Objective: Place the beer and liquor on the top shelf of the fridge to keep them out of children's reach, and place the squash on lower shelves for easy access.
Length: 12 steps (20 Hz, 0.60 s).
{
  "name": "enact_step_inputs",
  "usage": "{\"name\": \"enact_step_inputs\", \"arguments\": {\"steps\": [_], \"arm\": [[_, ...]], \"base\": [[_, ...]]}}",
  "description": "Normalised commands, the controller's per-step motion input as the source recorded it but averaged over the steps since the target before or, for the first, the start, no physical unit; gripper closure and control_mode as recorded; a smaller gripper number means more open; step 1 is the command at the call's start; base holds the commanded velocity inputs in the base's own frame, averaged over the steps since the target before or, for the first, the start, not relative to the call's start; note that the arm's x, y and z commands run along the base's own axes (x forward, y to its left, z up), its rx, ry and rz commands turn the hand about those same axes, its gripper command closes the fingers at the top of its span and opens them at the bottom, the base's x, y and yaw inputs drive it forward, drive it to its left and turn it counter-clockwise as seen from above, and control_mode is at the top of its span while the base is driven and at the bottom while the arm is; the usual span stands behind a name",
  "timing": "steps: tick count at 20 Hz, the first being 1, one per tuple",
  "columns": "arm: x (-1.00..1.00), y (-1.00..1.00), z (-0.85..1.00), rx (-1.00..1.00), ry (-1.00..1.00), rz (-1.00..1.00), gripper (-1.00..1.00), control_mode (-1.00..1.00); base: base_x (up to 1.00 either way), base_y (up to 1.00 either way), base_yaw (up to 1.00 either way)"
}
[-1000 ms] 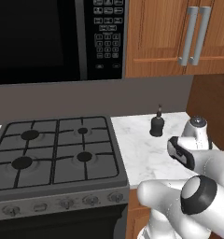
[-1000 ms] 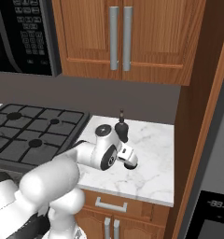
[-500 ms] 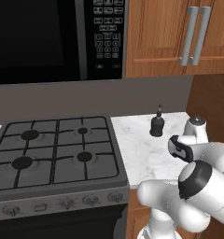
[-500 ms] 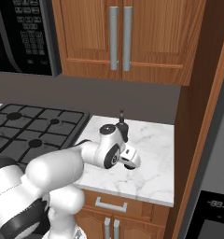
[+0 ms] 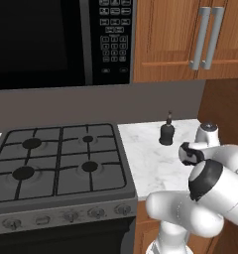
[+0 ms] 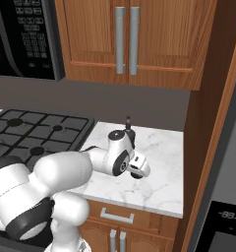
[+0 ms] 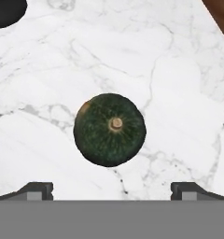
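White marble counter (image 5: 150,158) runs right of a black gas stove (image 5: 56,161); grey backsplash behind. Black microwave (image 5: 61,42) hangs over the stove, wood cabinets (image 6: 127,39) with paired grey handles over the counter. A tall brown panel closes the counter's right end; in the right base view the fridge (image 6: 223,216) shows beyond it at the lower corner, with its dark display.

Liquor (image 5: 166,132) stands upright at the back of the counter, near the backsplash.

Hand view looks straight down on the squash (image 7: 109,129), dark green, pale stem up, resting on the marble. The gripper (image 7: 112,190) has its two tips set wide, well apart to either side, nothing between them, squash untouched. A dark rounded shape sits at that view's upper left corner; cannot tell what it is.

In the base views the arm covers the squash.

Against a second ago: the wrist has shifted to the right in the right base view, over the counter's right part; the liquor is unmoved.
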Motion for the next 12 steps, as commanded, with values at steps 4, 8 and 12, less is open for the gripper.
{"name": "enact_step_inputs", "arguments": {"steps": [4, 8, 12], "arm": [[0.15, -0.03, -0.15, 0.0, 0.0, 0.0, -1.0, -1.0], [0.16, -0.05, -0.19, 0.0, 0.0, 0.0, -1.0, -1.0], [0.18, -0.08, -0.18, 0.0, 0.0, 0.0, -1.0, -1.0]], "base": [[0.0, 0.0, 0.0], [0.0, 0.0, 0.0], [0.0, 0.0, 0.0]]}}
